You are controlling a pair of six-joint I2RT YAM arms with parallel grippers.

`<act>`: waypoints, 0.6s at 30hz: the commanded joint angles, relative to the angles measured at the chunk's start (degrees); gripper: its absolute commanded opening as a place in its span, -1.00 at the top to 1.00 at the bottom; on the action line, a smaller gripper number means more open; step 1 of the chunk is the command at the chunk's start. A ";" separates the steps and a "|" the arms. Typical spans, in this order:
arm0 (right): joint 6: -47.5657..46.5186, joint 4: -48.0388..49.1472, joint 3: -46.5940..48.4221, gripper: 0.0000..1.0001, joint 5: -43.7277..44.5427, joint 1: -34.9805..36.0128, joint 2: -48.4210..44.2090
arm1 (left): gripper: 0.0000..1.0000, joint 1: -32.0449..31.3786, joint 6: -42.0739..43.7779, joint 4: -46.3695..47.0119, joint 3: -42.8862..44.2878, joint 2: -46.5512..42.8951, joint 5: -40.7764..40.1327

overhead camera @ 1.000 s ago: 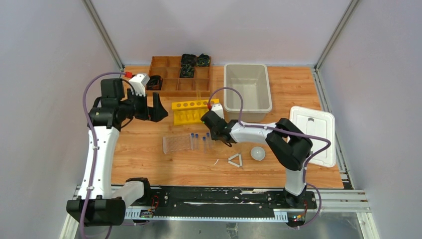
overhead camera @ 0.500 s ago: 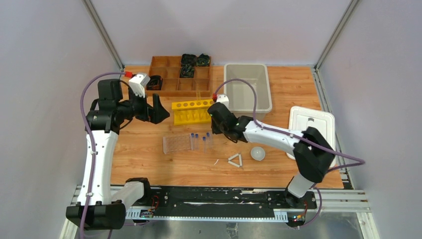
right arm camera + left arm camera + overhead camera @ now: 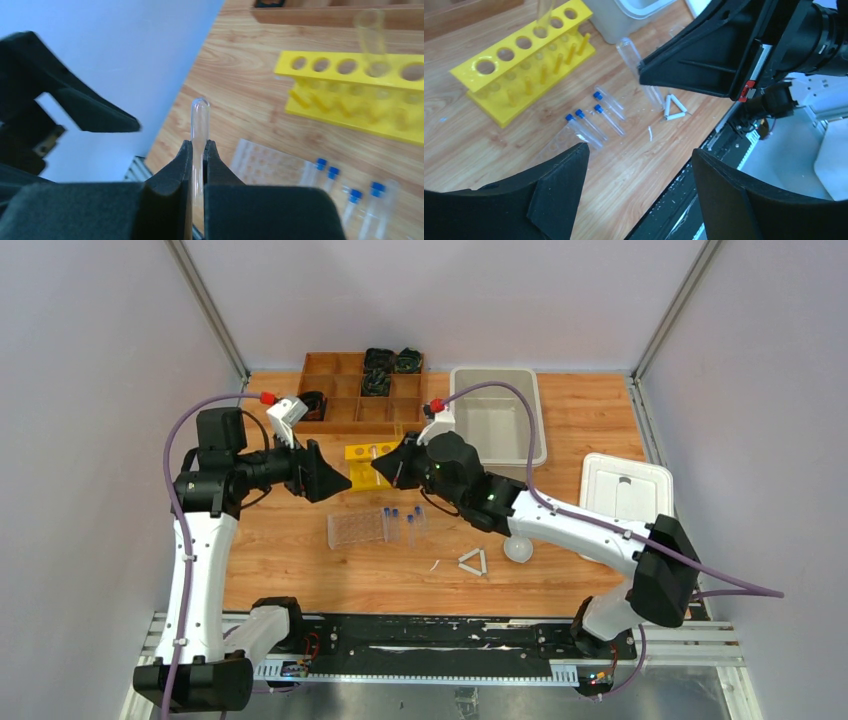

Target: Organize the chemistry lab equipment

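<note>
Glass tube (image 3: 200, 112) is clamped between the right claw's (image 3: 199, 147) fingers, held clear of the table (image 3: 300, 570) near the yellow rack (image 3: 350, 75). Left claw (image 3: 639, 150) hangs apart and empty, facing it. Step looks like a handover, maybe for racking the tube, angle unclear. Next move needs the tube lined up between the left claw's fingers.
</note>
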 commanded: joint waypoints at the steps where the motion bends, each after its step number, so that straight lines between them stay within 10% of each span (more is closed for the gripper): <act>1: 7.10 10.17 3.61 1.00 -3.88 1.49 1.56 | -0.58 0.36 -0.03 0.08 -0.43 -0.93 7.88; 18: 2.13 17.40 6.25 1.00 -0.72 7.83 3.48 | -0.21 0.35 -2.01 0.00 -0.50 1.61 11.69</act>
